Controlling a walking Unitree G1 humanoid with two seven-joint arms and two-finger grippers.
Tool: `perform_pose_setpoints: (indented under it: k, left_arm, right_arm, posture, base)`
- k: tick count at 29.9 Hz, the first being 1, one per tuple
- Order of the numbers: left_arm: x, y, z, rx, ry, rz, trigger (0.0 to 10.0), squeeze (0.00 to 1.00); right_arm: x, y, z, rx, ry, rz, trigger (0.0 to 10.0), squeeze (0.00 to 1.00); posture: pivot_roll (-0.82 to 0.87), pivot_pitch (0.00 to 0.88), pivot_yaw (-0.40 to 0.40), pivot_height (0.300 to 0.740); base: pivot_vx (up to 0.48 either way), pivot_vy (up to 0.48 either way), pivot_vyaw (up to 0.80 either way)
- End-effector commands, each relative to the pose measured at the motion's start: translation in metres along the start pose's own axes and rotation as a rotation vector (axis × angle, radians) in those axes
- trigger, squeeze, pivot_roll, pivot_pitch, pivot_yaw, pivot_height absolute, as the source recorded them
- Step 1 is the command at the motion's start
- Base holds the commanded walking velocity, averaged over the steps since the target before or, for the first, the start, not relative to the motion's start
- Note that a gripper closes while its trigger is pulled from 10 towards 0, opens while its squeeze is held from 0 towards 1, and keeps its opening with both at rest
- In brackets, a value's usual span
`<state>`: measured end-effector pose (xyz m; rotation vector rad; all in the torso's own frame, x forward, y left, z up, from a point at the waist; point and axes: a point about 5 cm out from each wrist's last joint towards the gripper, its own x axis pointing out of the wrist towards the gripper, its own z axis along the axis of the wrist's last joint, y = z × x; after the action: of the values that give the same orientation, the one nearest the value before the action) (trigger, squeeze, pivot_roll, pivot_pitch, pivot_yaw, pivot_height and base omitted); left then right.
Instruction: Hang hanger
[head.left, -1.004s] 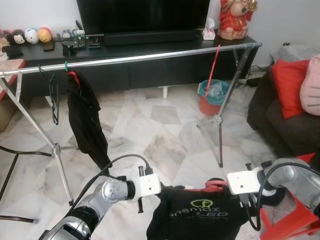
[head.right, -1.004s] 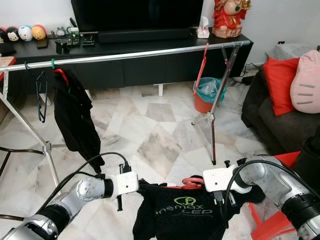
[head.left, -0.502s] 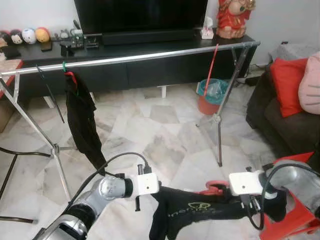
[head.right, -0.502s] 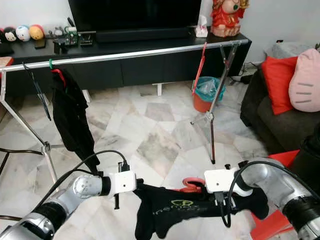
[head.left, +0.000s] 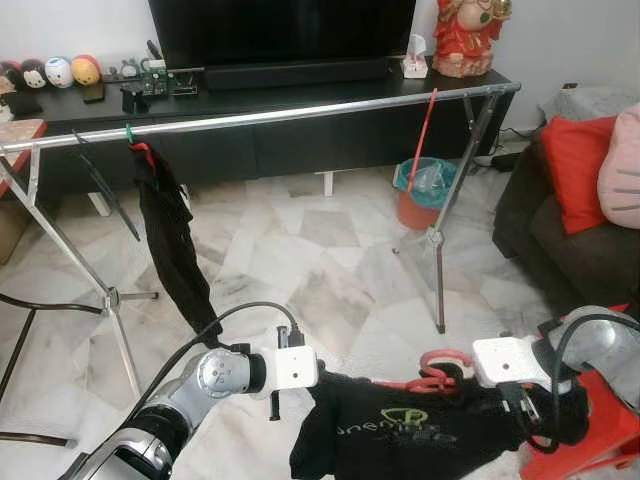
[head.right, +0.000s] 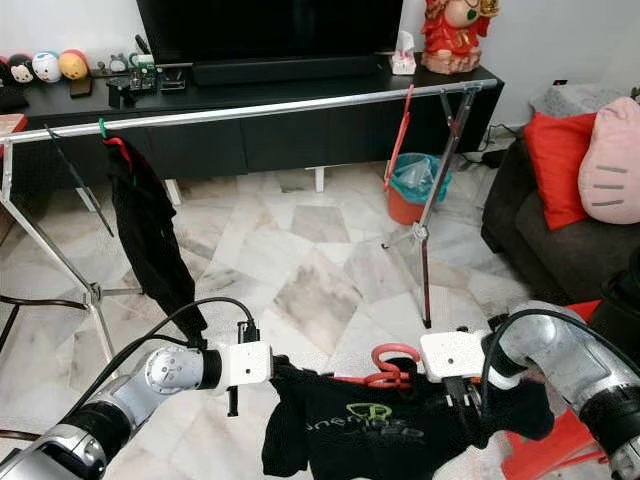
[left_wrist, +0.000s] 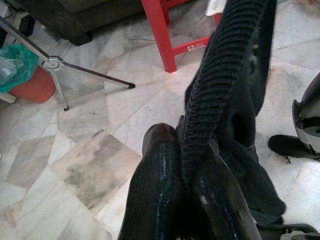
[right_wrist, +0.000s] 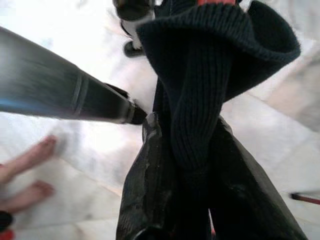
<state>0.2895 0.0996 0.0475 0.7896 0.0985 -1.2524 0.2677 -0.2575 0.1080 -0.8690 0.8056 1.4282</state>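
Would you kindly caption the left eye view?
Both claws hold a black shirt on a red hanger.

- The black knitted shirt (head.left: 420, 430), hanging low in front of the robot, has a green round emblem with a line of grey-white lettering under it on its front; folds in the cloth break up the letters, so they cannot be read with any certainty.
- The red plastic stool leg (left_wrist: 162, 37) in the left wrist view has a small white sticker on its crossbar, too small to read.
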Motion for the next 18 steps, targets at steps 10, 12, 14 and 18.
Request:
perform_pose_setpoints:
  k: [10,12,14,18]
  left_arm:
    - [-0.021,0.036,0.003,-0.081,-0.060,0.209,10.0,0.00]
    - [-0.021,0.043,0.020,-0.137,-0.181,0.204,10.0,0.00]
    - [-0.021,0.049,0.039,-0.187,-0.298,0.174,10.0,0.00]
    - [-0.023,0.053,0.059,-0.223,-0.401,0.131,10.0,0.00]
  right_arm:
    - [0.023,0.032,-0.024,0.023,0.138,0.246,10.0,0.00]
    - [0.027,0.033,-0.027,0.026,0.164,0.244,10.0,0.00]
    - [0.031,0.037,-0.030,0.030,0.177,0.251,10.0,0.00]
    - [0.034,0.038,-0.030,0.030,0.175,0.253,10.0,0.00]
  posture:
    - [0.00,0.033,0.003,0.740]
    - [0.00,0.034,0.002,0.740]
    - [0.00,0.035,0.000,0.740]
    - [0.00,0.036,-0.001,0.740]
  base:
    - [0.000,0.000,0.00]
    - [0.000,0.000,0.00]
    - [0.000,0.000,0.00]
    - [0.000,0.000,0.00]
